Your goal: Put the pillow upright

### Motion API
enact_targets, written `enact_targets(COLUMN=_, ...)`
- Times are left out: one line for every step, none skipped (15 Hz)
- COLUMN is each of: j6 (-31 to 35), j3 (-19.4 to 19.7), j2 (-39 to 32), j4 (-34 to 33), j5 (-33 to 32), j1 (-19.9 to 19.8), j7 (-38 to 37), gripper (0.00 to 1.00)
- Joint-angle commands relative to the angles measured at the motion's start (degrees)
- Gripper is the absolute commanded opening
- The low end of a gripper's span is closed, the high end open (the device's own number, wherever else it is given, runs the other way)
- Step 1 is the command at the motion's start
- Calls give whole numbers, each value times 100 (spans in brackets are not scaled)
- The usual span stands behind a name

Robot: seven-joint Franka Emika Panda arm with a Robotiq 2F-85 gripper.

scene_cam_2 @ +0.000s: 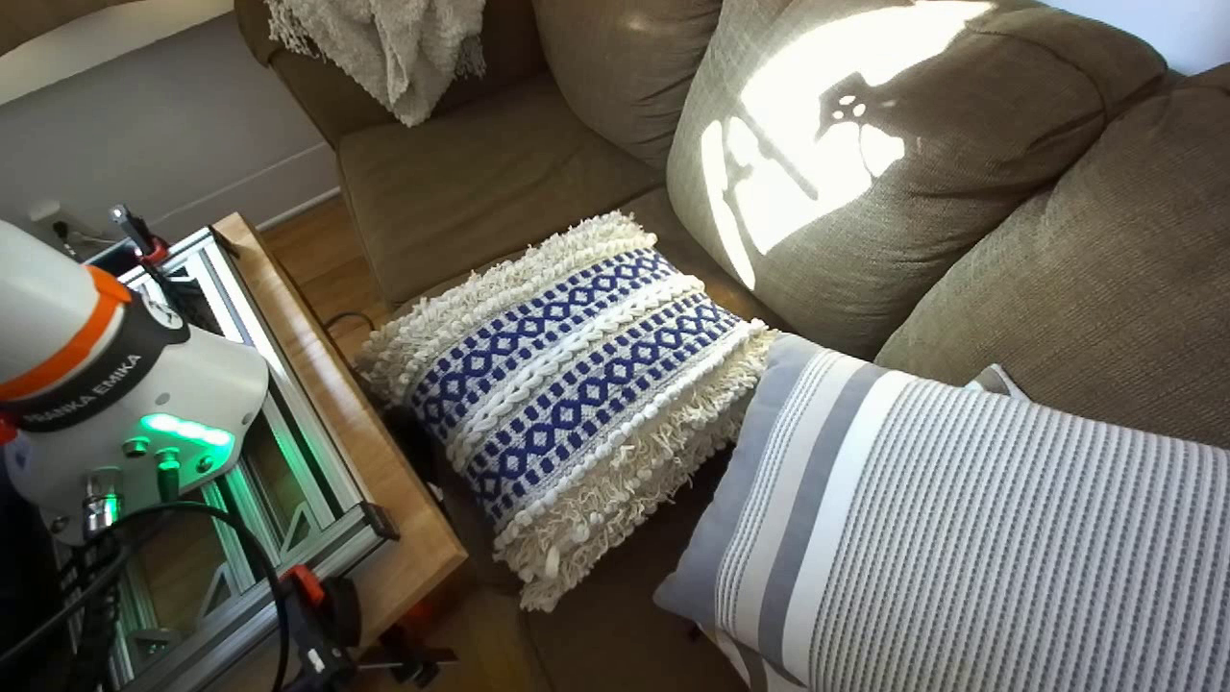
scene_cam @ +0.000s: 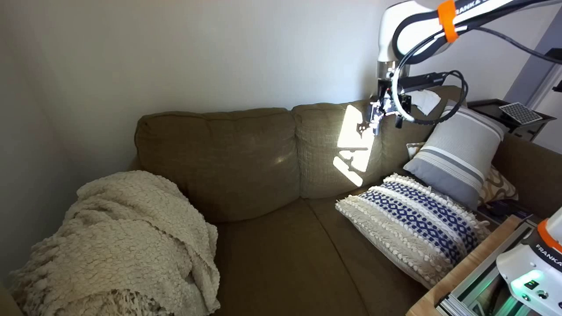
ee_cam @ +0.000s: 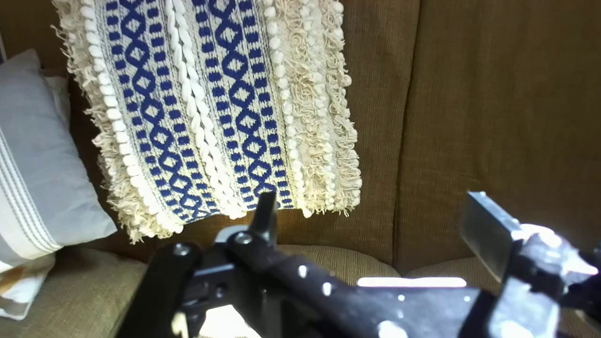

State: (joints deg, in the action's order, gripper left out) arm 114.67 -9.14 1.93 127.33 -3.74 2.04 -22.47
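My claw (ee_cam: 373, 211): fingers wide apart over the brown sofa (scene_cam: 272, 267); glare blurs it in an exterior view. Navy-and-cream fringed throw pillow (scene_cam_2: 577, 375) lies flat on the seat (scene_cam_2: 480, 183), beside the grey-striped pillow (scene_cam_2: 999, 529). My wrist view cuts off one end of the throw pillow; the wooden tabletop (scene_cam: 476, 256) hides part of its edge in an exterior view. Swirl-patterned cushion (scene_cam: 500, 186) mostly covered. Chunky cream blanket (scene_cam: 127, 237) cropped. Sun patch (scene_cam: 351, 127) on one back cushion (scene_cam: 320, 145); pale wall (scene_cam: 197, 52) behind.
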Motion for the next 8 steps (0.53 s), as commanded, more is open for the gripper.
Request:
enact_targets(j6=997, j3=229, j2=-830, j4=210, j5=-256, j1=75, j7=355, gripper=100)
enact_targets(j6=1318, j3=294, j2=-1101, j4=241, j5=-184, j1=71, j7=407, gripper=100)
enact_targets(j6=1589, j3=356, j2=-1385, j4=232, j5=-152, j1=67, j7=467, gripper=100)
enact_targets(j6=1845, j3=399, j2=-1651, j4=208, j5=-72, j1=75, j7=532, gripper=100)
enact_targets(j6=2057, j3=458, j2=-1939, j4=149, j5=-87, j1=88, j7=556, gripper=100)
enact_targets(j6=2241, j3=498, j2=-2224, j4=70, j5=-14, j1=79, j7=661, gripper=100)
enact_targets(j6=2431, j3=585, j2=-2500, j4=8, j5=-90, j1=108, j7=622, gripper=100)
enact_targets(j6=2625, j3=644, j2=-2760, j4=-58, j5=-69, j1=111, j7=667, gripper=100)
